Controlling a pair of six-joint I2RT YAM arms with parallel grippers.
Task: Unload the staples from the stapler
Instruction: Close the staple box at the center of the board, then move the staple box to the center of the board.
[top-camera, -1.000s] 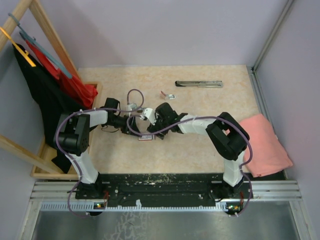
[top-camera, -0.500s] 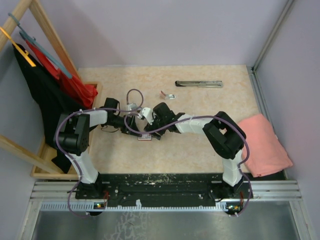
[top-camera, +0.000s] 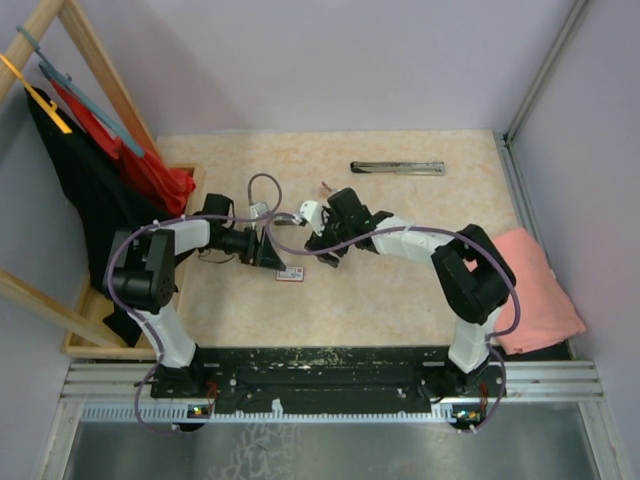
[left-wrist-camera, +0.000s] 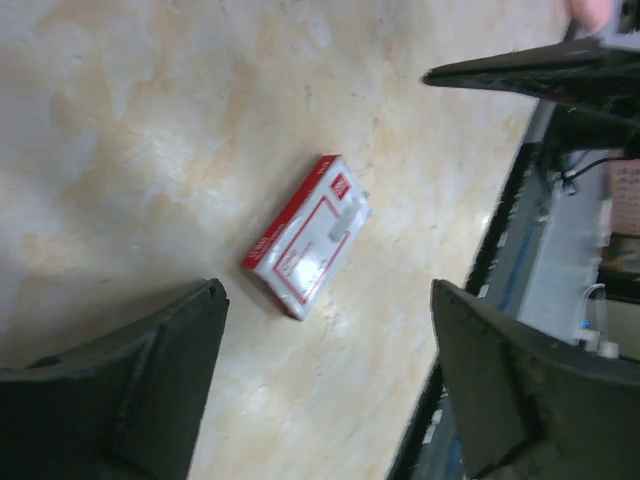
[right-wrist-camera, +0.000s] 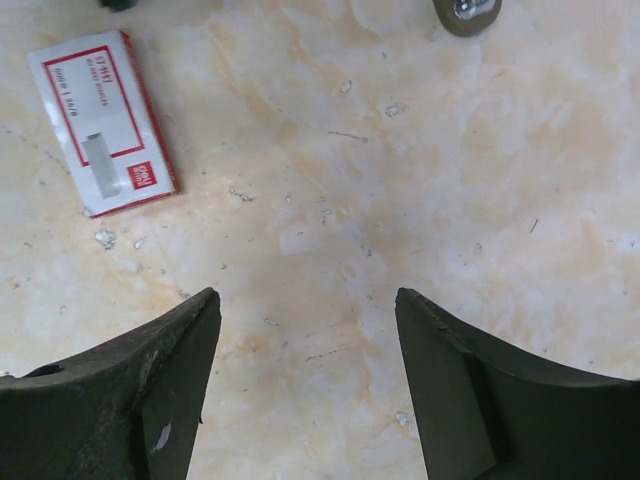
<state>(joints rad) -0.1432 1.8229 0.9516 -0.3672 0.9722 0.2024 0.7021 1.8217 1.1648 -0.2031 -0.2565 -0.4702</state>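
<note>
The left fingers (left-wrist-camera: 130, 390) stand open and empty. Ahead, between them, a red-and-white box (left-wrist-camera: 290, 255) lies on the table (left-wrist-camera: 150, 120), with a short dull-grey patch on its face. The right fingers (right-wrist-camera: 110, 390) are open and empty.

Pale lilac walls (top-camera: 350, 60) enclose a beige marbled desk (top-camera: 420, 290); at left, a wooden rack (top-camera: 95, 55) holds hanging clothes (top-camera: 80, 185).

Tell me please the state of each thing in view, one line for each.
left gripper, open, holding nothing.
right gripper, open, holding nothing.
red-and-white box, closed, lying flat on the table.
long silver bar, lying flat at the far side, no gripper near.
pink cloth, lying loosely folded at the right edge.
</note>
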